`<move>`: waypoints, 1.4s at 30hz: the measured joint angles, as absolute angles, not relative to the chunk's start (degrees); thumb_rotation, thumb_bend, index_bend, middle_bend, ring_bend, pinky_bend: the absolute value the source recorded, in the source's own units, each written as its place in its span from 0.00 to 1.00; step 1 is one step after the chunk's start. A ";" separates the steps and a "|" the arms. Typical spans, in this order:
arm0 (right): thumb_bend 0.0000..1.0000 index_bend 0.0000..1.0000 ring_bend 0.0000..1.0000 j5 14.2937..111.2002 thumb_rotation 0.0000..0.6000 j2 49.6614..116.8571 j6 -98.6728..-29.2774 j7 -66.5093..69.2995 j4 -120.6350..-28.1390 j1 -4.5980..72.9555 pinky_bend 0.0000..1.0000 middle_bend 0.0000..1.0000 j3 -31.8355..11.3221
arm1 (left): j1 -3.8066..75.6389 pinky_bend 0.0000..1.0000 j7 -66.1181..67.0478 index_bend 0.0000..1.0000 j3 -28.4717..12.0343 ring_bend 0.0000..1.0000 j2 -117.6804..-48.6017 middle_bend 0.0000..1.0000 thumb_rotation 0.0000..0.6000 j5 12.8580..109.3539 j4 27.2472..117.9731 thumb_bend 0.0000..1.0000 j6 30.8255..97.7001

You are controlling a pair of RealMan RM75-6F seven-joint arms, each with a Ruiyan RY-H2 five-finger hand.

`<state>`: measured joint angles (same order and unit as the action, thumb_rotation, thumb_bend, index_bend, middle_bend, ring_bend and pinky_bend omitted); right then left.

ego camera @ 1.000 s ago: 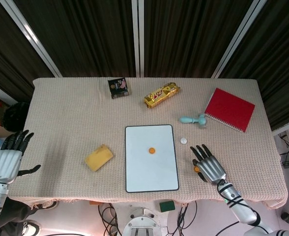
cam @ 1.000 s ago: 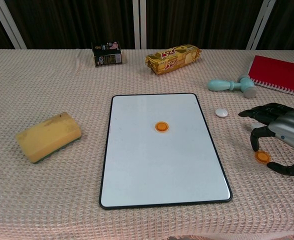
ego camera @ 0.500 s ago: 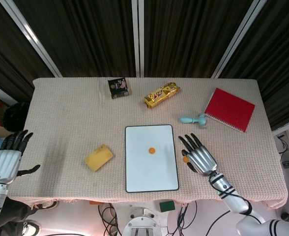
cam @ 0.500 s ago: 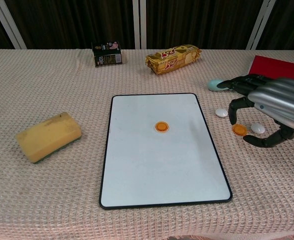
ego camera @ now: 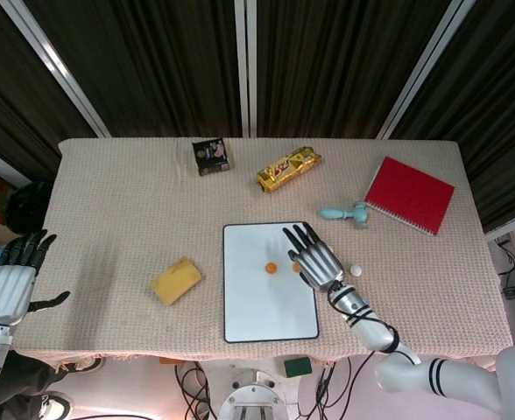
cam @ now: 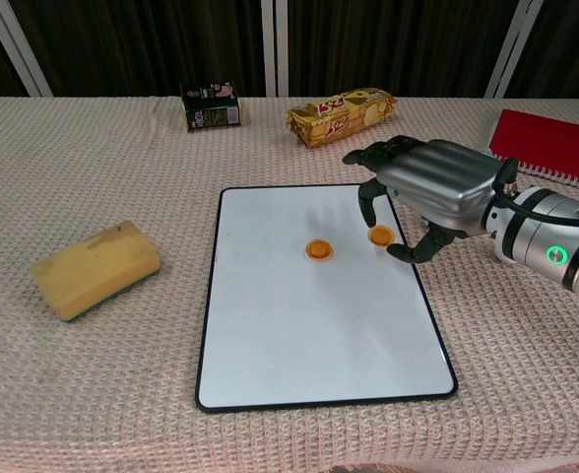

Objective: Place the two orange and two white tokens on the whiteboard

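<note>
The whiteboard [ego camera: 257,306] [cam: 309,335] lies flat at the table's front middle. One orange token [ego camera: 271,268] [cam: 318,250] rests on it near the centre. My right hand [ego camera: 314,258] [cam: 432,192] reaches over the board's right side and pinches a second orange token [ego camera: 295,267] [cam: 380,236] between thumb and a finger, just right of the first. One white token [ego camera: 356,271] lies on the cloth right of the board; the other is hidden. My left hand [ego camera: 12,284] hangs off the table's left edge, fingers apart, holding nothing.
A yellow sponge [ego camera: 176,280] [cam: 95,268] lies left of the board. At the back are a small black box [ego camera: 211,157], a gold snack packet [ego camera: 288,168], a teal tool [ego camera: 345,213] and a red notebook [ego camera: 409,193].
My right hand has carried the orange token left from the cloth to above the board's right side, beside the first token. The left hand has stayed put.
</note>
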<state>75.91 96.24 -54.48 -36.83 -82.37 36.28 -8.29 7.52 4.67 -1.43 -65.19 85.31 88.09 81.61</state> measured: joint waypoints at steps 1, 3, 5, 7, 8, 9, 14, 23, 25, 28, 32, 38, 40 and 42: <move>0.33 0.65 0.00 75.25 1.00 96.67 -54.07 -37.47 -82.09 36.70 0.00 0.00 -8.36 | 7.51 0.10 4.71 0.08 -1.38 0.00 -65.18 0.04 0.79 85.44 88.17 0.09 81.69; 0.33 0.65 0.00 74.49 1.00 97.15 -53.79 -38.46 -81.79 37.19 0.00 0.00 -8.38 | 7.46 0.10 4.79 0.08 -1.24 0.00 -65.15 0.04 0.79 85.79 88.33 0.09 81.86; 0.33 0.64 0.00 73.61 1.00 97.57 -53.60 -39.52 -81.69 37.66 0.00 0.00 -8.39 | 7.45 0.10 4.80 0.08 -1.15 0.00 -65.11 0.04 0.80 85.89 88.41 0.09 81.85; 0.33 0.64 0.00 72.75 1.00 97.87 -53.55 -40.47 -81.71 38.04 0.00 0.00 -8.37 | 7.43 0.10 4.85 0.08 -1.14 0.00 -65.08 0.04 0.79 85.74 88.47 0.09 81.76; 0.33 0.63 0.00 72.43 1.00 97.97 -53.56 -40.87 -81.73 38.19 0.00 0.00 -8.35 | 7.41 0.10 4.95 0.08 -1.14 0.00 -65.03 0.04 0.80 85.67 88.57 0.09 81.74; 0.33 0.63 0.00 72.11 1.00 98.07 -53.56 -41.24 -81.74 38.32 0.00 0.00 -8.31 | 7.39 0.10 4.99 0.08 -1.14 0.00 -65.00 0.04 0.80 85.66 88.65 0.09 81.77; 0.33 0.60 0.00 70.19 1.00 98.68 -53.44 -42.39 -81.53 39.04 0.00 0.00 -8.00 | 7.33 0.10 4.88 0.08 -1.11 0.00 -64.87 0.04 0.79 85.70 88.76 0.09 81.82; 0.33 0.59 0.00 67.92 1.00 99.39 -52.82 -42.12 -81.36 40.20 0.00 0.00 -7.62 | 7.14 0.10 5.04 0.08 -1.18 0.00 -64.79 0.04 0.80 85.65 88.91 0.09 82.19; 0.33 0.59 0.00 67.53 1.00 99.49 -52.75 -42.04 -81.38 40.57 0.00 0.00 -7.57 | 7.14 0.10 5.03 0.08 -1.18 0.00 -64.77 0.04 0.79 85.61 88.94 0.09 82.13; 0.33 0.59 0.00 67.16 1.00 99.66 -52.84 -42.16 -81.36 40.92 0.00 0.00 -7.45 | 7.16 0.10 5.13 0.08 -1.16 0.00 -64.69 0.04 0.79 85.40 89.05 0.09 81.88; 0.33 0.59 0.00 66.50 1.00 100.01 -52.93 -42.34 -81.26 41.46 0.00 0.00 -7.36 | 7.19 0.10 5.14 0.08 -1.16 0.00 -64.65 0.04 0.79 85.38 89.13 0.09 81.79; 0.33 0.58 0.00 65.76 1.00 100.70 -53.35 -42.90 -81.04 42.17 0.00 0.00 -7.24 | 7.26 0.10 5.02 0.08 -1.22 0.00 -64.65 0.04 0.79 85.18 89.03 0.09 81.56; 0.33 0.58 0.00 65.51 1.00 100.95 -53.48 -43.12 -80.91 42.41 0.00 0.00 -7.17 | 7.26 0.10 4.97 0.08 -1.24 0.00 -64.66 0.04 0.80 85.12 88.99 0.09 81.53; 0.33 0.58 0.00 65.31 1.00 101.13 -53.64 -43.26 -80.80 42.56 0.00 0.00 -7.12 | 7.26 0.10 4.92 0.08 -1.26 0.00 -64.64 0.04 0.80 85.07 88.98 0.09 81.51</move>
<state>65.31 101.13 -53.64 -43.26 -80.80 42.56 -7.12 7.26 4.92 -1.26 -64.64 85.07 88.98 81.51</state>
